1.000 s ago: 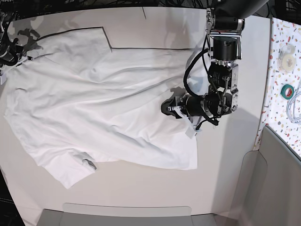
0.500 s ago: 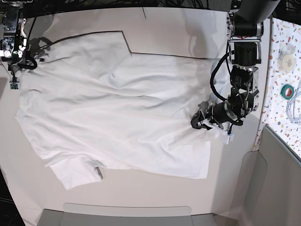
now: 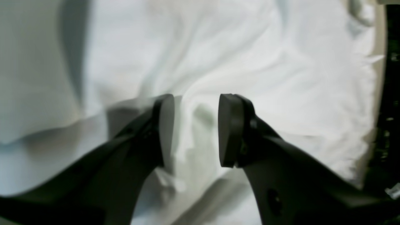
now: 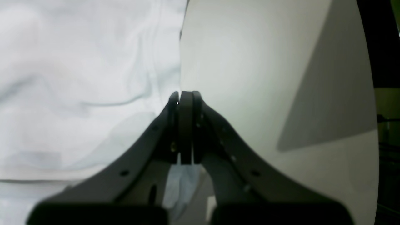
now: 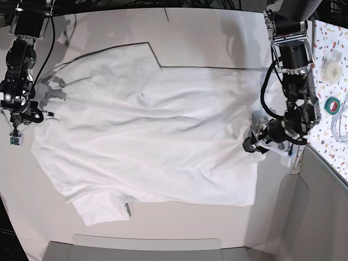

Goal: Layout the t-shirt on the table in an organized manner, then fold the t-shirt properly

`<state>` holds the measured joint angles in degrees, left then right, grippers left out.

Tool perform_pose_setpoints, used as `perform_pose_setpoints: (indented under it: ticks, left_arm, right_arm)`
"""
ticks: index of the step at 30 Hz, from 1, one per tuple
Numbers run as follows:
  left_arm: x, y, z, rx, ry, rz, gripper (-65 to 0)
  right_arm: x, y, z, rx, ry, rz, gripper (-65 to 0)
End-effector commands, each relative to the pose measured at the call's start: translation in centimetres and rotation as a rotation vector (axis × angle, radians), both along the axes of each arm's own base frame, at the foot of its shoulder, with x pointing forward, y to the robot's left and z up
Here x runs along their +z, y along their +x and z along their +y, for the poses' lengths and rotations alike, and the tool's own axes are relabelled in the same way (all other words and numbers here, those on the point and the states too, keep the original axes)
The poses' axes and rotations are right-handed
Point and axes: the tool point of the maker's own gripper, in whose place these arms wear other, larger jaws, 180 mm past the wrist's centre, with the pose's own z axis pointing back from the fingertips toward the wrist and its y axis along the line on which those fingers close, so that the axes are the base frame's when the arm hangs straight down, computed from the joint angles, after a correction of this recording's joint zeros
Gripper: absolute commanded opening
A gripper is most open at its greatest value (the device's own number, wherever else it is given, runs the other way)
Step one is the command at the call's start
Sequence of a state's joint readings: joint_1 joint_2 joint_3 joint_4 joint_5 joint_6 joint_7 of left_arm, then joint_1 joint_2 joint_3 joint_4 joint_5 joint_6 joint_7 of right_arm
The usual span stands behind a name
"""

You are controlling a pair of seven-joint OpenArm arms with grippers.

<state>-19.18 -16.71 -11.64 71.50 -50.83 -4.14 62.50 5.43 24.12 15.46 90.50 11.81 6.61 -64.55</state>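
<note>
The white t-shirt (image 5: pixel 147 130) lies spread and wrinkled across the off-white table (image 5: pixel 217 32), one sleeve at the front left. My left gripper (image 5: pixel 251 145) is low over the shirt's right edge. In the left wrist view it (image 3: pixel 195 129) is open, with a ridge of the t-shirt (image 3: pixel 281 62) lying loose between the jaws. My right gripper (image 5: pixel 39 115) sits at the shirt's left edge. The right wrist view shows it (image 4: pixel 186 125) shut, on the line where the t-shirt (image 4: pixel 78 78) meets the bare table (image 4: pixel 265 78). Whether cloth is pinched there I cannot tell.
A speckled strip (image 5: pixel 326 38) with tape rolls, one green (image 5: pixel 333 104), runs along the far right. A grey bin wall (image 5: pixel 315 206) stands at the front right and a grey tray edge (image 5: pixel 147 244) along the front. Dark cables hang behind the table.
The shirt has slid to the right and flattened out. My left gripper travelled right with it and has now opened, letting go of the cloth. My right gripper moved down the left side.
</note>
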Motion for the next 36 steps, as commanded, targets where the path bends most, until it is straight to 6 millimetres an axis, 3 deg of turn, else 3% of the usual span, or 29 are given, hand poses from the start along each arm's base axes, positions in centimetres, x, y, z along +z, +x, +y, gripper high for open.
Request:
perform_pose_setpoints:
  ticks: [1,4,8,11,20,26,29,36]
  left_arm:
    - [3.2,1.0,0.5,-0.003,-0.028,-0.075,-42.1]
    - [4.5,-0.7,2.1,0.025,-0.085,-0.093,-42.9]
    - [5.0,-3.5,4.6,0.083,-0.075,-0.113,-43.2]
    - [4.5,-5.4,5.8,0.106,-0.035,-0.102,-43.2]
    - [3.6,-9.3,6.1,0.098,0.074,-0.087,-43.2]
    - [3.0,-10.3,6.2,0.101,0.089,-0.070,-43.2]
    - [3.0,-10.3,6.1,0.100,0.089,-0.070,-43.2]
    - [2.9,-10.5,6.1,0.097,0.088,-0.065,-43.2]
  right_arm:
    - [2.3,1.0,-0.5,0.006,-0.031,-0.062,-65.0]
    - [3.6,0.9,1.0,0.023,0.068,-0.142,-64.8]
    - [4.7,-1.4,3.7,0.009,0.330,-0.224,-54.3]
    - [4.5,-3.6,6.4,-0.001,0.563,-0.260,-49.3]
    - [1.8,-10.3,13.2,-0.059,1.049,-0.250,-49.5]
    - [1.1,-13.5,16.9,-0.104,1.145,-0.225,-57.4]
    - [1.5,-14.1,18.2,-0.100,1.165,-0.228,-57.3]
    - [0.3,-15.0,21.0,-0.068,1.195,-0.140,-57.2]
